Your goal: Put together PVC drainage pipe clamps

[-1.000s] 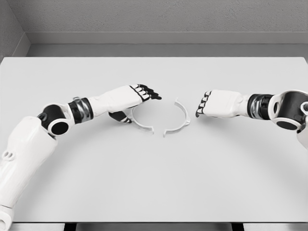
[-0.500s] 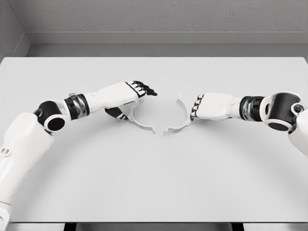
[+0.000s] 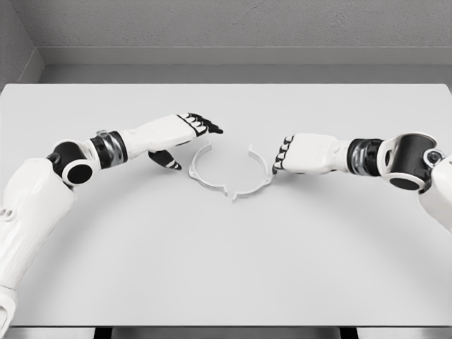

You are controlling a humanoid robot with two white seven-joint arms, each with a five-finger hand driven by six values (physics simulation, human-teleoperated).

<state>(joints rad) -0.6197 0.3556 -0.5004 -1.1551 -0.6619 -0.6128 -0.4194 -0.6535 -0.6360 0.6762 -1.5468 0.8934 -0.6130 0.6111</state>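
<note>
Two white half-ring clamp pieces lie on the white table near its middle: the left clamp half and the right clamp half curve toward each other, their near ends almost meeting and their far ends apart. The left hand hovers at the far-left side of its half, fingers extended and thumb spread, holding nothing, while the right hand has curled fingers against the outer edge of its half, though whether it grips it I cannot tell. Since neither piece looks firmly held, a push from the right could slide or spin both halves, so the ends would skid past each other and not mate.
</note>
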